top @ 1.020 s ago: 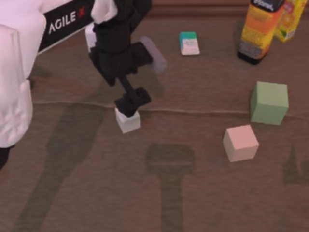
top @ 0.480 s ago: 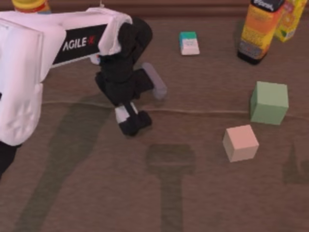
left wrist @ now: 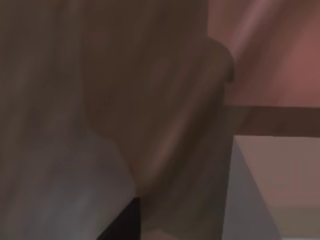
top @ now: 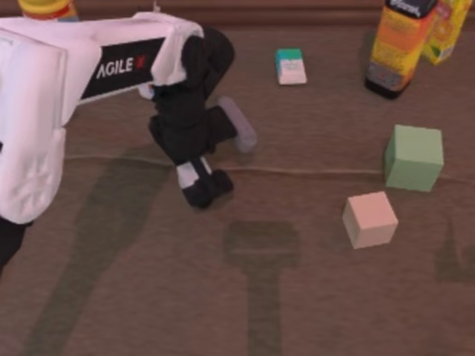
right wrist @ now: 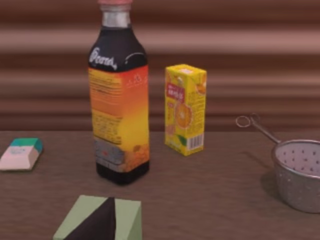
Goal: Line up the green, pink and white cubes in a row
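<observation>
The white cube is being picked up on the left of the worktop, with the left end effector still open around it, so next it'll probably need to be carried right toward the pink cube and green cube. The right end effector isn't seen. The metal strainer looks empty.

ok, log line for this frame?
left gripper | open around white cube | pink cube, green cube unplaced, table's right | right arm out of view
</observation>
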Available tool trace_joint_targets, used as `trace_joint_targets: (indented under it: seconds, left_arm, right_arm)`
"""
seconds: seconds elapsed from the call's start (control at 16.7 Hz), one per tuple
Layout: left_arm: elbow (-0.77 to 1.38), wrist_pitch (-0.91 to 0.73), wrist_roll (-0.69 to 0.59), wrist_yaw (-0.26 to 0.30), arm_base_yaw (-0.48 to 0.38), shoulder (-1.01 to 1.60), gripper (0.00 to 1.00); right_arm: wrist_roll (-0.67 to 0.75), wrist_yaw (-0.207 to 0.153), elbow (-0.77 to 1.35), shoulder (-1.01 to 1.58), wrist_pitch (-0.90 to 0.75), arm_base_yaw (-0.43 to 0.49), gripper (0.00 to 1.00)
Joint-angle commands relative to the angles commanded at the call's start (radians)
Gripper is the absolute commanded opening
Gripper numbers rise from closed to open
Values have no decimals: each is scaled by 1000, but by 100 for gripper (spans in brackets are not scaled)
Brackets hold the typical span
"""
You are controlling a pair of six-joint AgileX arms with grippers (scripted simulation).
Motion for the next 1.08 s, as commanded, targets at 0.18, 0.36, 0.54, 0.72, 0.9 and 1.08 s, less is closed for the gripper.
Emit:
trace_joint_targets:
  seconds: [0.18, 0.36, 0.54, 0.72, 0.9, 1.08]
  left_arm:
    - [0, 0, 0, 0, 0, 0, 40]
    - [0, 0, 0, 0, 0, 0, 17]
    - [0, 0, 0, 0, 0, 0, 0]
    - [0, 0, 0, 0, 0, 0, 0]
    - [0, 0, 0, 0, 0, 0, 0]
    - [6, -21, -10, 15, 0, -34, 0]
  right_arm:
    - [0, 0, 0, 0, 0, 0, 100]
    - [0, 0, 0, 0, 0, 0, 100]
    - [0, 0, 0, 0, 0, 0, 100]
    - [0, 0, 0, 0, 0, 0, 100]
    - [0, 0, 0, 0, 0, 0, 100]
    - [0, 0, 0, 0, 0, 0, 100]
